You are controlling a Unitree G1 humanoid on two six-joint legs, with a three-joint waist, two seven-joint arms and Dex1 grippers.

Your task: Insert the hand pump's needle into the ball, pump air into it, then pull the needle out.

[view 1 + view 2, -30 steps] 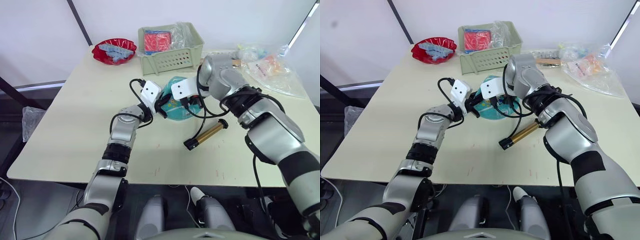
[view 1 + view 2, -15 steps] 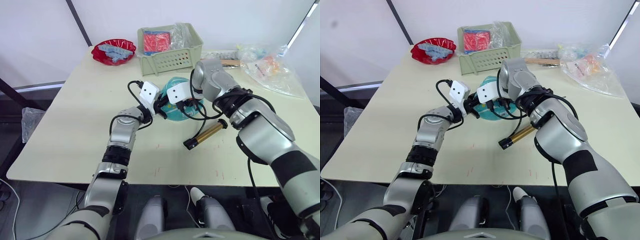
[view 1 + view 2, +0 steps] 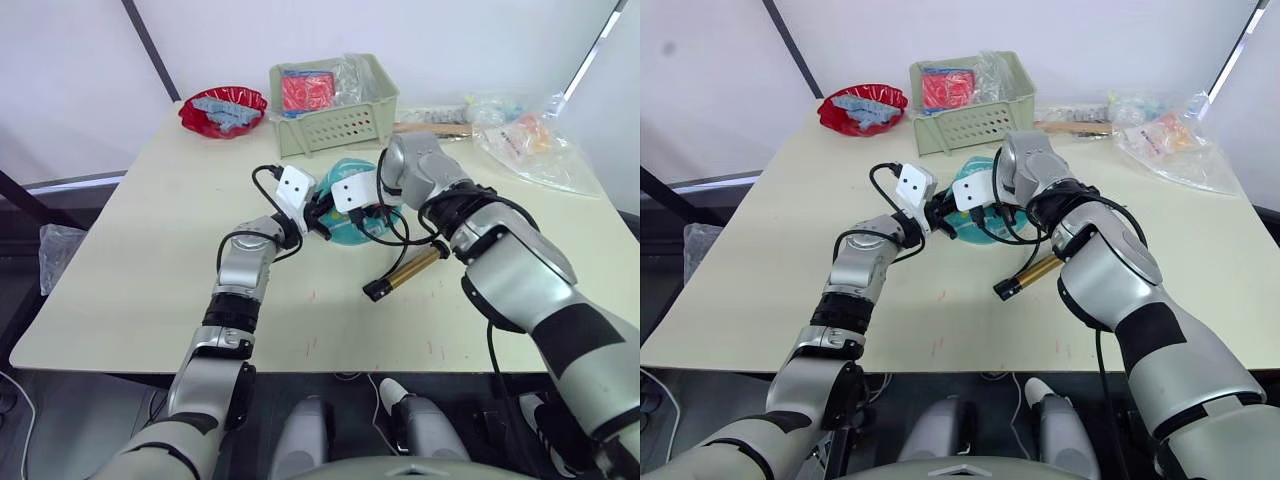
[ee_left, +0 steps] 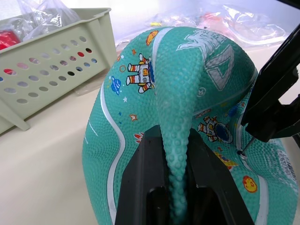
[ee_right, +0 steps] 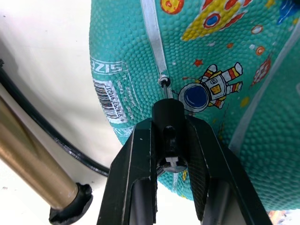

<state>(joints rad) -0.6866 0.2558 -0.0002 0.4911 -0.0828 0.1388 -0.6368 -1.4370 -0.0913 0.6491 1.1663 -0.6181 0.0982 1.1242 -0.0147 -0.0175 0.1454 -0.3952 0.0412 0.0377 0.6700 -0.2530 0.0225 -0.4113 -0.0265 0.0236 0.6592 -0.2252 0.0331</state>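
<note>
Left gripper (image 4: 177, 187) pinches a fold of the ball (image 4: 197, 93); right gripper (image 5: 169, 140) clamps the needle (image 5: 168, 126) at its valve.

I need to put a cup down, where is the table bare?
Bare: the table's left side, below the red dish, and the near edge in front of the hand pump. Crowded: around the ball, the green basket and the plastic bags.

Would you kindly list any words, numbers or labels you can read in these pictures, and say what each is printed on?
"SIZE", partly seen and turned, above a barcode: on a white label on the ball.
Barcode digits on the ball: too small to read.
Large white logo lettering on the ball: partly seen, not readable.
</note>
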